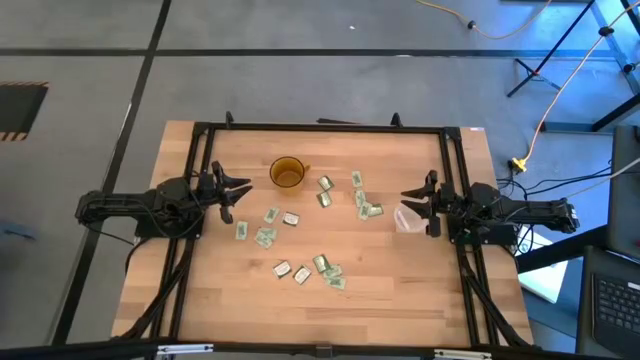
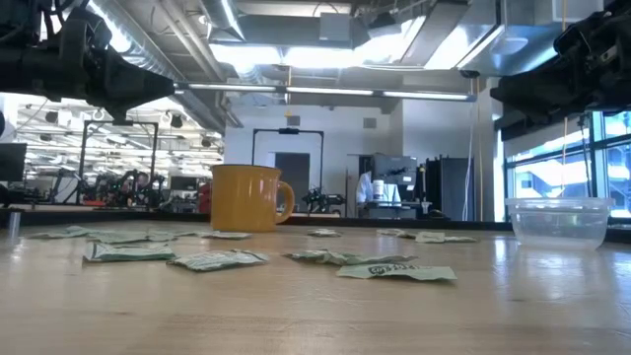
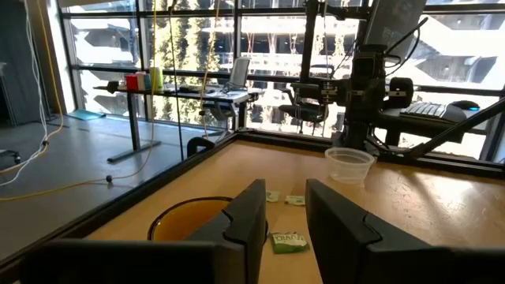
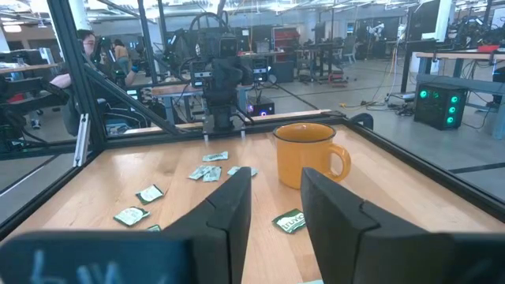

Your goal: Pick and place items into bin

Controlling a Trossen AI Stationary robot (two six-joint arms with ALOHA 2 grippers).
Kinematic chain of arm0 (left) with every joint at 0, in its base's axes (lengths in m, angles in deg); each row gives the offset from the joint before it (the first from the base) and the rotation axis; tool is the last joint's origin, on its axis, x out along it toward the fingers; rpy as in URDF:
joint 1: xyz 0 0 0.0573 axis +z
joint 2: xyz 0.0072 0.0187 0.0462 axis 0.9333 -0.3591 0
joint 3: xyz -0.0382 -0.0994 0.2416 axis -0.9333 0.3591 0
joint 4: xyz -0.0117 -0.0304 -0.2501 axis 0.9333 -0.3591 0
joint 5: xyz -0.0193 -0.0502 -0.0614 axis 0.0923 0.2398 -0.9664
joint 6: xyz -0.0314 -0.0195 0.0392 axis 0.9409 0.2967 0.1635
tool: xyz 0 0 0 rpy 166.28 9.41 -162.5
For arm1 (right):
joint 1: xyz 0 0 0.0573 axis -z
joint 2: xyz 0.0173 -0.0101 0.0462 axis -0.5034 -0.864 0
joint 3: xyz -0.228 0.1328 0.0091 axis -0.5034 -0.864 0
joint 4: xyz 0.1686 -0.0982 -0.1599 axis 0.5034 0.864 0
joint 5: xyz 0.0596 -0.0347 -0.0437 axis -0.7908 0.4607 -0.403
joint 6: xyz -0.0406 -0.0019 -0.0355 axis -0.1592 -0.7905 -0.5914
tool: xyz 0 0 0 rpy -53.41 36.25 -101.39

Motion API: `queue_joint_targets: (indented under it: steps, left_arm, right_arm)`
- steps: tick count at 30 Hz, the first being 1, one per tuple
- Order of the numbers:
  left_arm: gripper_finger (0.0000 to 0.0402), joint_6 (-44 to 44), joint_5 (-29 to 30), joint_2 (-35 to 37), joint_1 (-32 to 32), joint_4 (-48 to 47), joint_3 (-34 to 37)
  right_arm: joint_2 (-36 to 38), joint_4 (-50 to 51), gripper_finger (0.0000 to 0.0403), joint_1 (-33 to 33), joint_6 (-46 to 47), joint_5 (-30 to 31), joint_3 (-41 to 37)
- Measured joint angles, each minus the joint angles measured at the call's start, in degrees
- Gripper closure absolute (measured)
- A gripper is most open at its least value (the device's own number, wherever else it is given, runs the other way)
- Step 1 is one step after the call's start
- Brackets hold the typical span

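High view: both claws hover apart and empty; left gripper (image 1: 238, 190) beside amber cup (image 1: 287, 173), right gripper (image 1: 411, 197) above clear bin (image 1: 407, 220), packets (image 1: 300, 245) scattered between.

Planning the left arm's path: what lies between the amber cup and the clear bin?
Several packets lie on the table between the amber cup and the clear bin, shown in the high view.

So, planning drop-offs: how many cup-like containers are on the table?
2: amber-brown handled mug near the left gripper; clear round plastic cup beside the right gripper. None looks hidden.
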Motion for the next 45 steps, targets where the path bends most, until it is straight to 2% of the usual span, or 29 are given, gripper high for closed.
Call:
queue_joint_targets:
  steps: [6, 12, 19, 23, 27, 31, 38, 41, 45]
  left_arm:
    - [0.0315, 0.0, 0.0, 0.0, 0.0, 0.0, 0.0]
    - [0.0315, -4.9, 0.0, 0.0, 0.0, 0.0, 0.0]
    - [0.0315, -5.3, 0.1, 0.0, 0.0, 0.0, 0.0]
    - [0.0315, -7.8, 1.6, 0.0, 0.0, 0.1, 0.0]
    - [0.0315, -9.0, 1.9, 0.0, 0.0, 0.1, 0.0]
    - [0.0315, -9.0, 1.9, 0.0, 0.0, 0.1, 0.0]
    - [0.0315, -9.0, 1.9, 0.0, 0.0, 0.1, 0.0]
    - [0.0315, -9.0, 2.0, 0.0, 0.0, 0.1, 0.0]
    - [0.0315, -9.0, 2.0, 0.0, 0.0, 0.1, 0.0]
  right_arm:
    - [0.0, 0.0, 0.0287, 0.0, 7.6, 0.0, 0.0]
    - [0.0, 0.0, 0.0287, 0.0, 9.0, 0.0, 0.0]
    - [-0.2, -0.3, 0.0287, 0.0, 9.1, -0.9, 0.2]
    - [-3.5, 1.3, 0.0287, 0.0, 6.3, -0.9, 4.5]
    - [-11.7, 2.6, 0.0287, 0.0, 3.5, 3.0, 11.4]
    - [-24.8, 11.3, 0.0287, 0.0, 3.1, 7.6, 19.6]
    - [-47.8, 15.9, 0.0287, 0.4, 8.5, 7.5, 30.5]
    - [-55.9, 17.9, 0.0287, 1.5, 9.1, 7.6, 34.5]
    - [-65.1, 25.7, 0.0287, 3.0, 8.9, 7.5, 38.4]
